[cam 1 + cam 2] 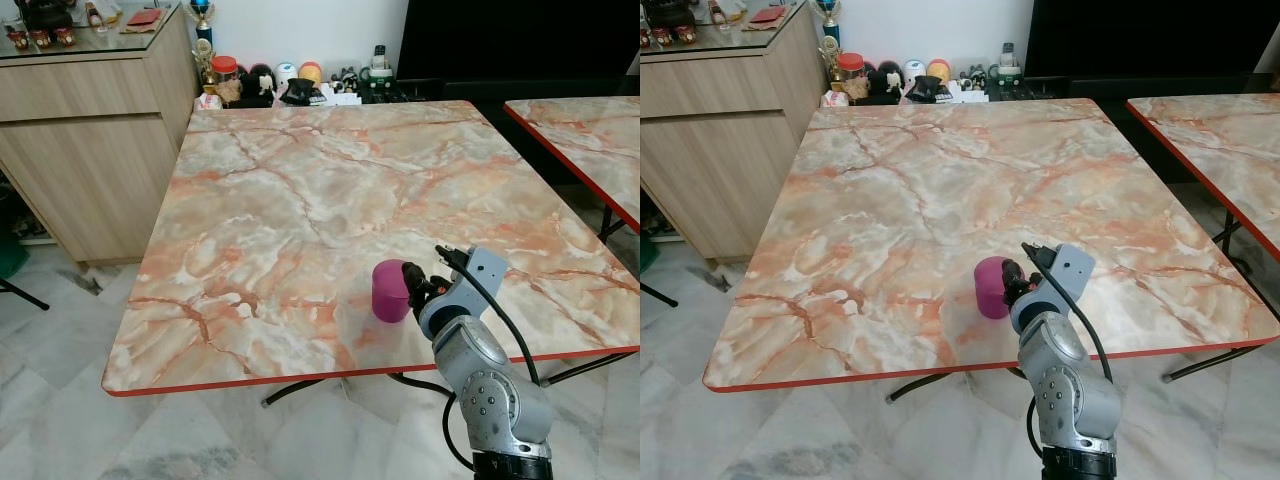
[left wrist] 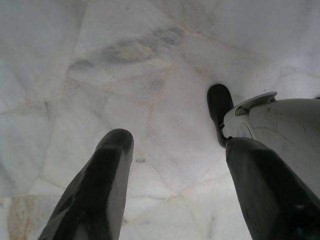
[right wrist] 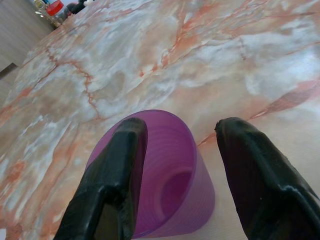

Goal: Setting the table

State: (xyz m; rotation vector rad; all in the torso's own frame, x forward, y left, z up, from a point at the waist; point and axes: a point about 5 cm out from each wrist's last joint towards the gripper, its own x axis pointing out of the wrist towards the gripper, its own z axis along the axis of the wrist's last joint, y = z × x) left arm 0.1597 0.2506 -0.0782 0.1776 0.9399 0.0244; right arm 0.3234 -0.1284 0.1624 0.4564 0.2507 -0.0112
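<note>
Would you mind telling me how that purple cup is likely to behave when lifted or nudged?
The purple cup looks like thin plastic, so probably light and fairly stiff. Its smooth wall may slip. Standing upright near the table edge, a sideways nudge might tip it.

Right arm (image 1: pixel 485 385), lower right of frame: silver-grey rounded segments, round screws seen on casing; black cable looped alongside; black fingers (image 3: pixel 107 190), matte, w/ rounded tips.

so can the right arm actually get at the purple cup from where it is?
Probably yes. The right gripper is already at the purple cup near the table front edge, open, one finger over its rim, nothing between them.
</note>
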